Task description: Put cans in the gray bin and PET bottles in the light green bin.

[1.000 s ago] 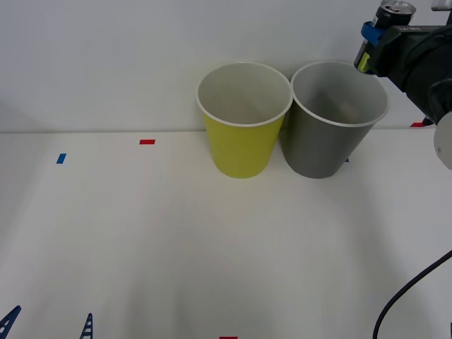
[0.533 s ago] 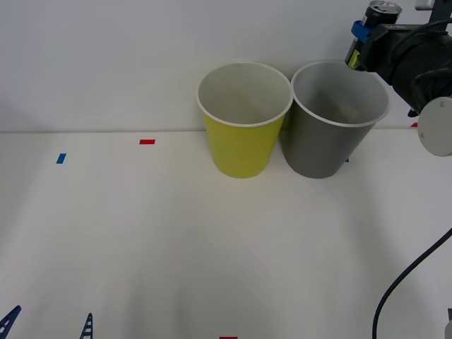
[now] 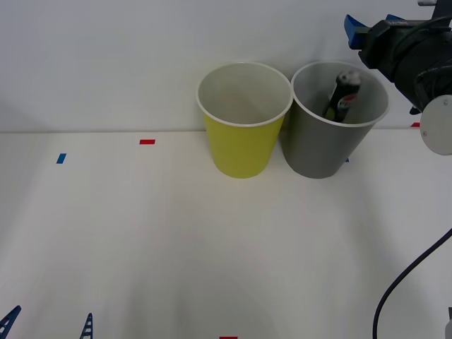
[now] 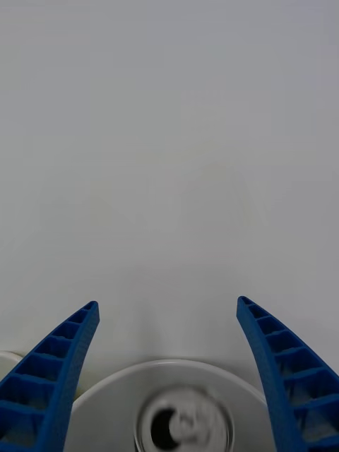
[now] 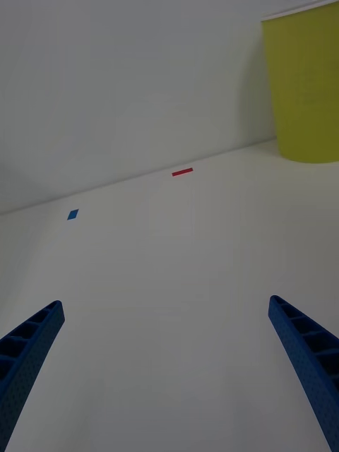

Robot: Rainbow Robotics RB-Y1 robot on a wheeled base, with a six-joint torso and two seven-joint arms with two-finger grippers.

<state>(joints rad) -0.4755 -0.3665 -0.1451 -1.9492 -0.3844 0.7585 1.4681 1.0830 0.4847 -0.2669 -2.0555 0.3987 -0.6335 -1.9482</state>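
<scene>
A small dark drink can with a silver top (image 3: 343, 95) falls tilted into the large dark gray tapered bin (image 3: 321, 152), beside the yellow-green bin (image 3: 244, 148) on the white table (image 3: 176, 240); the right gripper (image 4: 168, 367), released, hovers above; left gripper (image 5: 166, 367) spread low over the table.

A white table (image 3: 176, 240) runs back to a pale wall (image 3: 141, 56). Tape marks dot the table — blue (image 3: 61, 158) at far left, red (image 3: 147, 141) beside it, another red (image 3: 227, 337) at the near edge.
</scene>
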